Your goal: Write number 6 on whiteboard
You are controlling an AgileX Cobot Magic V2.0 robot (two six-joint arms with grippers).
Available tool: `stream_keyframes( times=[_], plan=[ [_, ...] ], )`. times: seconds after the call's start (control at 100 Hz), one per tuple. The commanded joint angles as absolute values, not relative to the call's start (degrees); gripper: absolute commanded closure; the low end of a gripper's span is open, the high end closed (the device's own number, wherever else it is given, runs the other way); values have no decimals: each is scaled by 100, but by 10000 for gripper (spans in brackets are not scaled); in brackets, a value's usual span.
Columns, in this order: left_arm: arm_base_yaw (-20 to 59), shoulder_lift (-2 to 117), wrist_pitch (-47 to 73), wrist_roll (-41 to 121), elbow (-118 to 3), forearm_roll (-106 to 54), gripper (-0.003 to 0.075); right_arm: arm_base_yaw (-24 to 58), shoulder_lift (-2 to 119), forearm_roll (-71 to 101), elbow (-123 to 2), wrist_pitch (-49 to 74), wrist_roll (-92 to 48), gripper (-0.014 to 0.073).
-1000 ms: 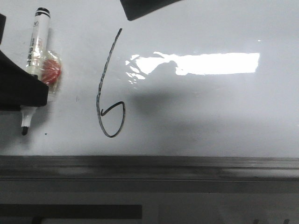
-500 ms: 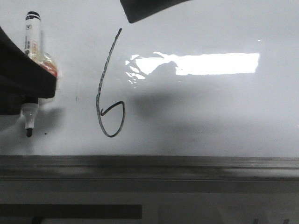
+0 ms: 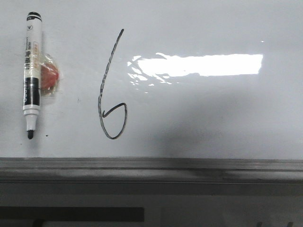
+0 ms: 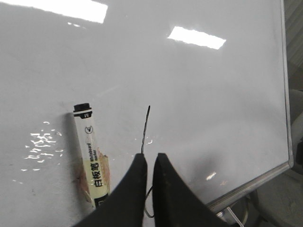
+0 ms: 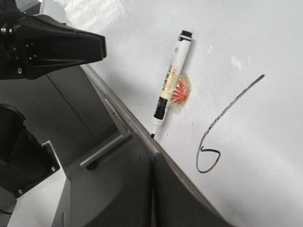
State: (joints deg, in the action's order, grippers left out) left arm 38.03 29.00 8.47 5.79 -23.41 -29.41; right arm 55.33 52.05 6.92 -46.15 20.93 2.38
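Observation:
The number 6 (image 3: 111, 90) is drawn in thin black line on the whiteboard (image 3: 213, 118), left of the glare. It also shows in the right wrist view (image 5: 222, 125), and its stem shows in the left wrist view (image 4: 146, 125). A white marker (image 3: 31, 71) lies uncapped on the board left of the 6, tip toward the rail; it also shows in both wrist views (image 4: 92, 165) (image 5: 170, 82). My left gripper (image 4: 150, 158) is shut and empty above the 6. My right gripper (image 5: 152, 163) is shut and empty over the board's edge. Neither gripper shows in the front view.
A red-orange wrapper (image 3: 49, 77) lies under the marker. A grey metal rail (image 3: 151, 168) runs along the board's lower edge. My left arm (image 5: 47, 45) hangs dark beyond the board's edge in the right wrist view.
My left gripper has let go of the marker and withdrawn out of the front view. The dark gripper at the top edge has also left. The marker now lies free.

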Motion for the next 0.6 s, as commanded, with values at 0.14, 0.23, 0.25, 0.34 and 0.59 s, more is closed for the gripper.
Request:
stream_keyframes(
  times=[0.14, 0.23, 0.25, 0.34, 0.59],
  plan=[
    [3780, 2003, 514, 630, -1763, -2249, 739, 5501, 3815, 161, -3510, 564, 180, 660],
    [3780, 1677, 415, 711, -1488, -2210, 739, 5501, 3268, 161, -2964, 289, 180, 660],
    [3780, 1617, 403, 725, -1441, -2195, 739, 5501, 3134, 161, -2849, 257, 180, 660],
    [3780, 1435, 440, 729, -1286, -1867, 739, 5501, 2576, 137, -2435, 230, 180, 660],
    [3780, 1372, 453, 729, -1156, -1731, 739, 5501, 1454, 86, -1570, 253, 180, 660]
  ],
)
